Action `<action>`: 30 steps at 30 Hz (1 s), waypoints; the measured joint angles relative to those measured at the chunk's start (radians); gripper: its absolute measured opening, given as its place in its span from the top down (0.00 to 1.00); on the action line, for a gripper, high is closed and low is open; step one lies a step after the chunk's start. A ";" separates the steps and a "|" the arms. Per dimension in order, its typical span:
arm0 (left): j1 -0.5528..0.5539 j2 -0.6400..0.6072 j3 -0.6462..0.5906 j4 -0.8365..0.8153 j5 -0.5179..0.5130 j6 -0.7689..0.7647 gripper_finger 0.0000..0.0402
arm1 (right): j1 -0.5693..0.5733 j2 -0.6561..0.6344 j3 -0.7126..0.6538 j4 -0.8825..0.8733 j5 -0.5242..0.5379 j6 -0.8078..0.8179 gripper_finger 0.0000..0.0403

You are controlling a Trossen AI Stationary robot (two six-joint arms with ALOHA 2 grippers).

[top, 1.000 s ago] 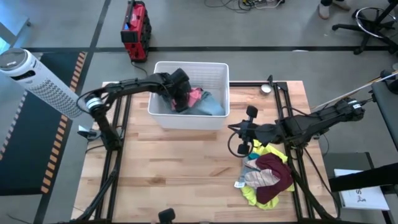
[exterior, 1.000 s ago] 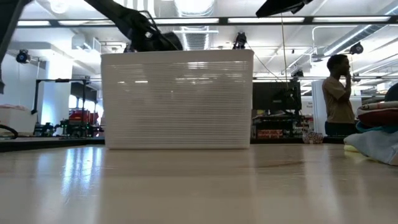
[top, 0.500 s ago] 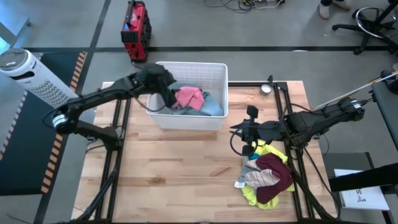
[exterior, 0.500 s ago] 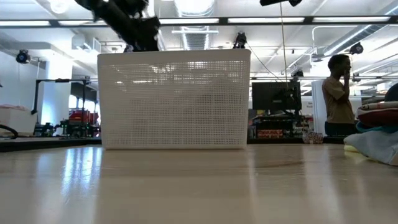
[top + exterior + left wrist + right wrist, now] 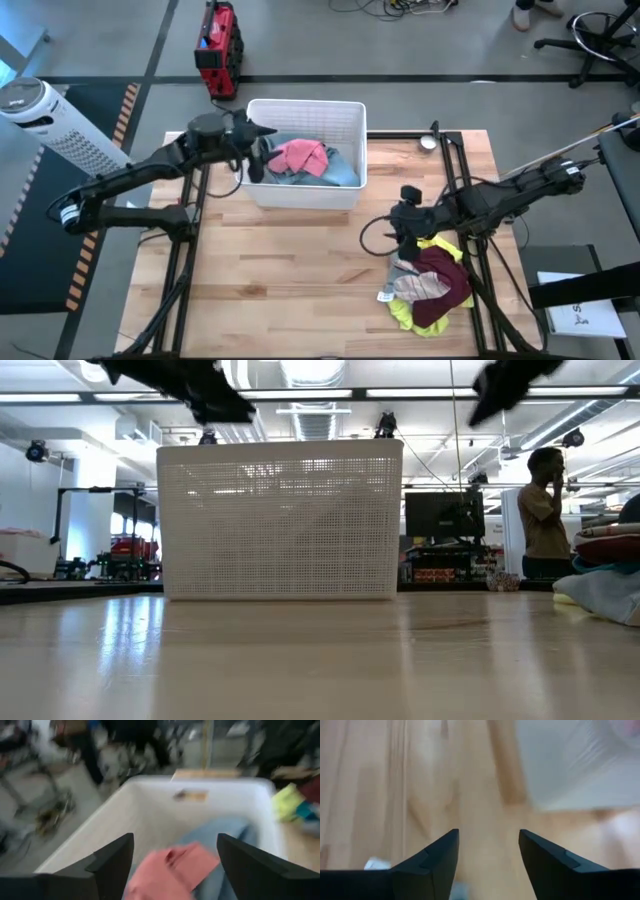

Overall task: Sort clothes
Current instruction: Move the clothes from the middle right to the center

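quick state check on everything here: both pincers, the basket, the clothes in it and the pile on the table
left pincer: open, empty, over the basket's left rim
right pincer: open, empty, over bare wood beside the pile
white basket: upright, holding clothes
pink garment: crumpled, lying on top in the basket
light blue garment: in the basket, partly under the pink one
pile of clothes: heaped on the table's right side, maroon piece on top, yellow beneath

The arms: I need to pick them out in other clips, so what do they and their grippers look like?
Both arms are dark, slim and jointed. The left arm has a pale ring at one joint. The right arm has a thin black cable looping by its wrist. Each gripper, left and right, has two flat, dark, angular fingers.
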State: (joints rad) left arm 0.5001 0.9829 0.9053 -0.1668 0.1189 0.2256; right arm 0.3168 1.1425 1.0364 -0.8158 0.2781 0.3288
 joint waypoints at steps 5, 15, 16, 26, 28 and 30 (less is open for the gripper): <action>-0.069 -0.101 -0.062 0.096 0.017 0.000 0.38 | 0.031 0.033 -0.050 0.002 -0.139 0.095 0.47; -0.230 -0.277 -0.194 0.163 0.024 -0.004 0.45 | 0.090 0.198 -0.062 -0.064 -0.189 0.196 0.46; -0.240 -0.289 -0.210 0.179 0.024 -0.009 0.46 | 0.091 0.217 -0.062 -0.069 -0.201 0.197 0.46; -0.275 -0.352 -0.362 0.359 0.021 -0.038 0.45 | 0.091 0.370 -0.063 -0.113 -0.339 0.197 0.46; -0.275 -0.357 -0.385 0.376 0.020 -0.041 0.45 | 0.089 0.397 -0.063 -0.125 -0.352 0.195 0.47; -0.275 -0.358 -0.406 0.409 0.020 -0.048 0.45 | 0.086 0.426 -0.063 -0.129 -0.365 0.184 0.51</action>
State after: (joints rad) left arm 0.2253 0.6254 0.4997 0.2424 0.1384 0.1776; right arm 0.4028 1.5682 0.9737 -0.9449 -0.0868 0.5133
